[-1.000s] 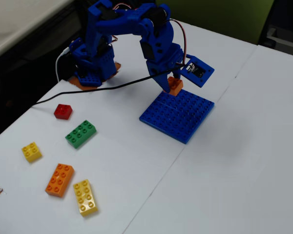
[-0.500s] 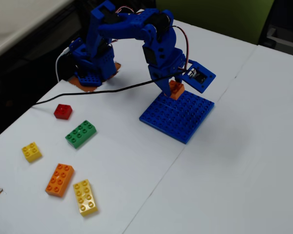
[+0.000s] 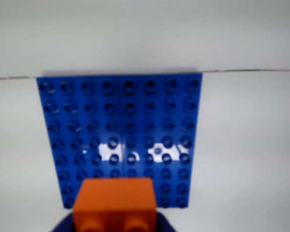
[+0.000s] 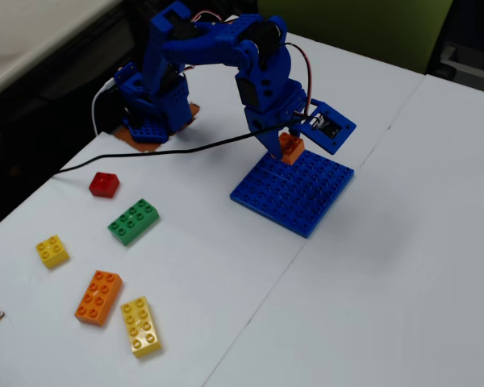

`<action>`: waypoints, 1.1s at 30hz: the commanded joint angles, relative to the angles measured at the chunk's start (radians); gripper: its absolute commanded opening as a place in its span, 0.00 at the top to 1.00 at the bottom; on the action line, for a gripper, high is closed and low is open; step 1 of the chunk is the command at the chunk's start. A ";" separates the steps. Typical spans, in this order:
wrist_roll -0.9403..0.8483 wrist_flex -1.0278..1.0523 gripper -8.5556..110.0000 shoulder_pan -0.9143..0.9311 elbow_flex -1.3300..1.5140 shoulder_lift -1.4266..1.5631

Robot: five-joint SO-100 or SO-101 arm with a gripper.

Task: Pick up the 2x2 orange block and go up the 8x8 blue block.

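**Over the baseplate's far edge, orange brick in the gripper**

At the back rim of the 8x8 blue block (image 4: pixel 293 190) we see the gripper (image 4: pixel 281 150) clamped on the 2x2 orange block (image 4: pixel 289 147), holding it at that edge, low over the studs; whether it touches them we cannot tell. From the wrist view the orange brick (image 3: pixel 114 203) fills the bottom of the picture, with the blue plate (image 3: pixel 120 137) spread beyond it, all eight rows bare.

Room to move: the white worktop (image 4: pixel 387 266) lies wide open to the right and in front of the plate in the fixed view. A black cable (image 4: pixel 145 153) crosses the worktop left of the plate.

Counting the loose bricks at the left, well apart from the plate: one red brick (image 4: pixel 103 184), one green brick (image 4: pixel 133 220), one small yellow brick (image 4: pixel 52 251), one long orange brick (image 4: pixel 98 297), one long yellow brick (image 4: pixel 141 326). Five in all.
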 commanded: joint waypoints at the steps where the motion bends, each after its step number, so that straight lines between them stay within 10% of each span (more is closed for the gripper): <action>1: 0.006 0.005 0.93 0.008 -0.055 0.012; 33: -0.005 0.008 0.93 0.014 -0.060 0.002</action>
